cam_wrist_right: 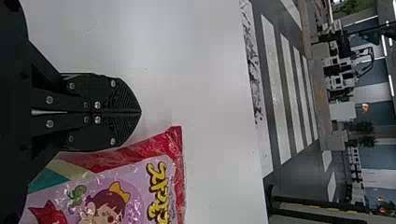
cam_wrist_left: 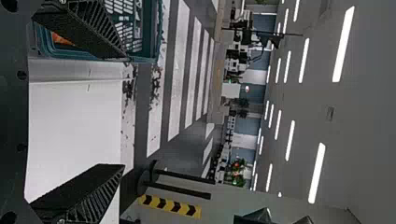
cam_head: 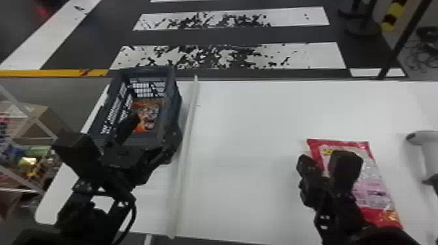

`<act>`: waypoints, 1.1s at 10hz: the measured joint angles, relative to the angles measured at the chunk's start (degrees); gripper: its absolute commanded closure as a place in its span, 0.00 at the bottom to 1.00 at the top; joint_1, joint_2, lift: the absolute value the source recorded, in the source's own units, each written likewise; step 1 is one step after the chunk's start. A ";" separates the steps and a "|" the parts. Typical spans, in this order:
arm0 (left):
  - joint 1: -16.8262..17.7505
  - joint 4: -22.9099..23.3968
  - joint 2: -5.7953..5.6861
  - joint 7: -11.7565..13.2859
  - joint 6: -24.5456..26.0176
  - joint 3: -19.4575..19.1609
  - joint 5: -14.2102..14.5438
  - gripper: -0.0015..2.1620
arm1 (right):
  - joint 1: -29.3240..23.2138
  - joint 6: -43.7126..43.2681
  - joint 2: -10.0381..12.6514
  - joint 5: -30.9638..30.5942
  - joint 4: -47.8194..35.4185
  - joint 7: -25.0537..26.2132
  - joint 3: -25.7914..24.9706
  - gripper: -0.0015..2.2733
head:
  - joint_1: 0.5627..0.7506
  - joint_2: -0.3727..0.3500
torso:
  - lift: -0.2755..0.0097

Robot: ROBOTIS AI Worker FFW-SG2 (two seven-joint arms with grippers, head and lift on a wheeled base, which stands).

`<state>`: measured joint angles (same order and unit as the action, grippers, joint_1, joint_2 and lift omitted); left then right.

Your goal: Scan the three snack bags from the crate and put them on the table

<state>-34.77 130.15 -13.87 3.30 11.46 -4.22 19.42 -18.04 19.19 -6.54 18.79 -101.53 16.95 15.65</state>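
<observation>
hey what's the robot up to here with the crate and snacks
The robot holds no bag right now. Its left gripper is open and empty at the near end of the crate, where an orange snack bag lies. Its right gripper is shut on nothing, close to a red and purple snack bag that lies on the white table. A scanner sits at the table's right side. Whether that bag has been scanned, I can't tell.

In the head view, the black right arm (cam_head: 346, 166) partly covers a red-and-pink plastic snack bag (cam_head: 373, 182), its print blurred; the right edge cuts off a pale grey plastic scanner (cam_head: 422, 138).
</observation>
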 measured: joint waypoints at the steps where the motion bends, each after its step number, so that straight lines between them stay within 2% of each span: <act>1: -0.11 0.25 0.07 0.04 -0.05 0.02 0.00 0.01 | -3.53 0.00 -0.79 0.50 -5.86 -0.19 0.01 0.98 | 0.70 0.71 | 0.64; 3: -0.21 0.40 0.22 0.04 -0.10 0.15 0.00 0.01 | -8.78 0.03 -2.88 -1.46 -15.90 0.28 -0.28 0.98 | 0.70 0.71 | 0.64; 4: -0.21 0.40 0.27 -0.09 -0.28 0.17 0.00 0.01 | -9.79 -0.35 -3.48 -3.05 -17.43 0.91 -1.36 0.98 | 0.70 0.68 | 0.64; 8: 0.88 0.40 1.23 -0.82 -1.08 0.41 0.07 0.01 | -10.77 -5.71 -4.18 -4.18 -12.36 1.30 -5.89 0.98 | 0.70 0.56 | 0.64; 11: 2.48 0.10 1.30 -0.94 -0.49 1.17 0.10 0.01 | -11.10 -9.73 -4.50 -4.35 -7.33 1.27 -6.90 0.98 | 0.70 0.51 | 0.64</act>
<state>-32.29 130.25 -12.57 2.36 10.97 -3.05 19.52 -29.14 9.46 -11.04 14.44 -108.86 18.22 8.75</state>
